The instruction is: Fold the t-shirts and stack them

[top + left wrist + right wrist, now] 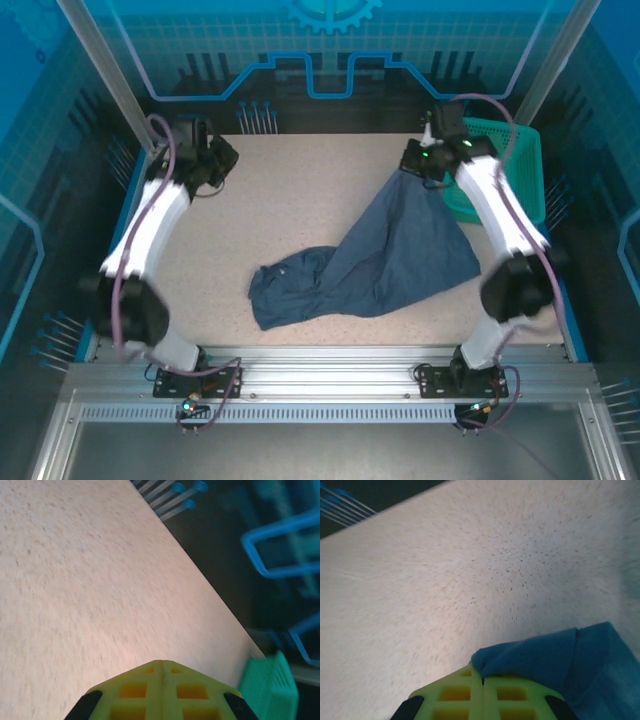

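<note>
A dark slate-blue t-shirt (395, 255) is pulled up by one corner at the far right of the table, and its rumpled rest trails to the middle near me. My right gripper (417, 166) is shut on that lifted corner. In the right wrist view the yellow-green fingertips (482, 674) meet with a fold of the t-shirt (555, 655) pinched between them. My left gripper (224, 157) hovers at the far left of the table, apart from the cloth. Seen from the left wrist, its tips (162, 663) are pressed together with nothing in them, above bare tabletop.
A teal mesh basket (518, 160) stands at the far right corner, just behind my right arm; it also shows in the left wrist view as the basket (270, 690). The speckled beige table (290, 210) ends at a dark wall on the far side.
</note>
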